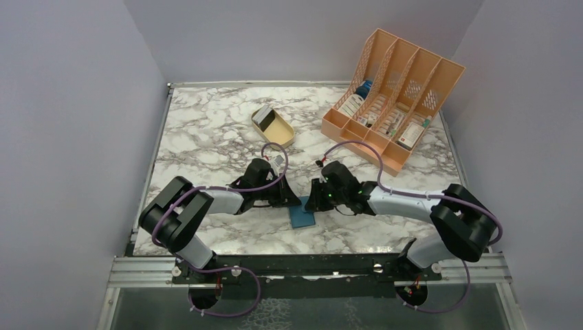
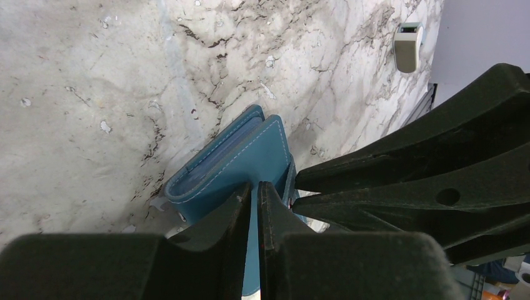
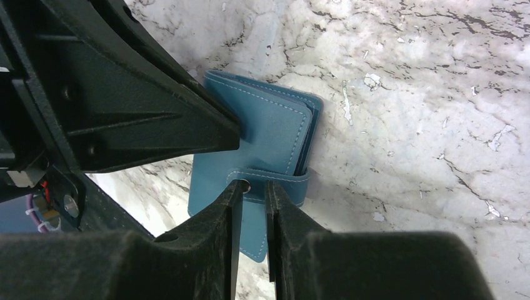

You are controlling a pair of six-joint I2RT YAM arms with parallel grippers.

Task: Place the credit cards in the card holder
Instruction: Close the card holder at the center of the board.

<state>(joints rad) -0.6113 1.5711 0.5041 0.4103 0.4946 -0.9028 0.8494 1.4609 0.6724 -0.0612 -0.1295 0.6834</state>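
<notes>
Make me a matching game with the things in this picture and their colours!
Things:
1. card holder
2. tray
3. rack
4. table

Colours:
A. orange
B. white and grey marble
C. teal-blue
D. tan

Pairs: 1-C, 2-D, 3-A, 4-B
</notes>
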